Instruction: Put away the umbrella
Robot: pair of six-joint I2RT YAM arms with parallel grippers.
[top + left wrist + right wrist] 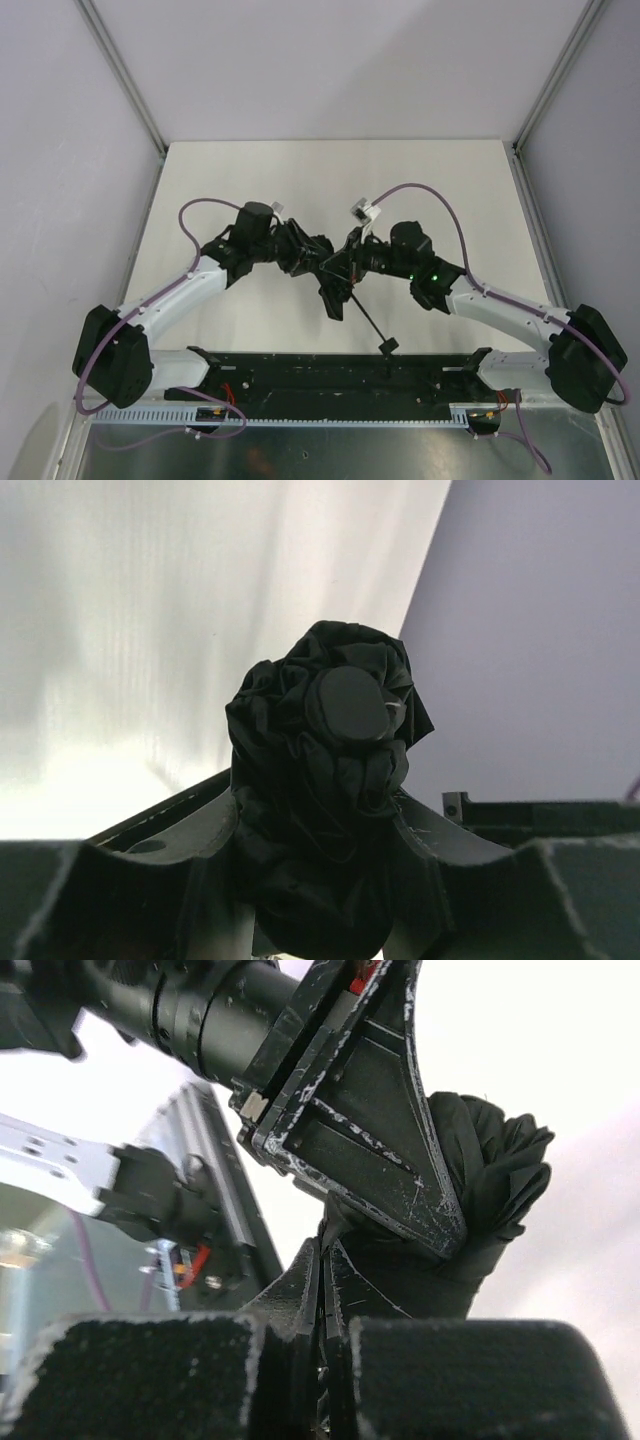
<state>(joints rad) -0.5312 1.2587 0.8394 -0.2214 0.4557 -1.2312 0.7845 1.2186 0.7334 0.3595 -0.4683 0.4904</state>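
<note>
Top view shows the umbrella (337, 287) between the two arms, and it seems to be lifted off the surface (300, 180). Its cloth (320, 780) is all bunched up in a lump. Its thin stick (368, 322) pokes out toward the near edge, with the small knob (388, 346) at the end.

The left jaws are about half open and hug the cloth lump from both sides. The right jaws are shut tight, right under the lump. They may be pinching a bit of cloth, but I cannot tell.

I think the umbrella is light. The cloth is soft and squishy. It may be slippery too, so it could slide or puff out if the squeeze is too loose. The stick is stiff but thin, so it might bend if pushed from the side. The knob is hard and may be the best spot for a firm hold. A hold round the middle of the lump would hold the folds together. The round cap (350, 705) on top looks smooth, so it is a poor place to grab.
</note>
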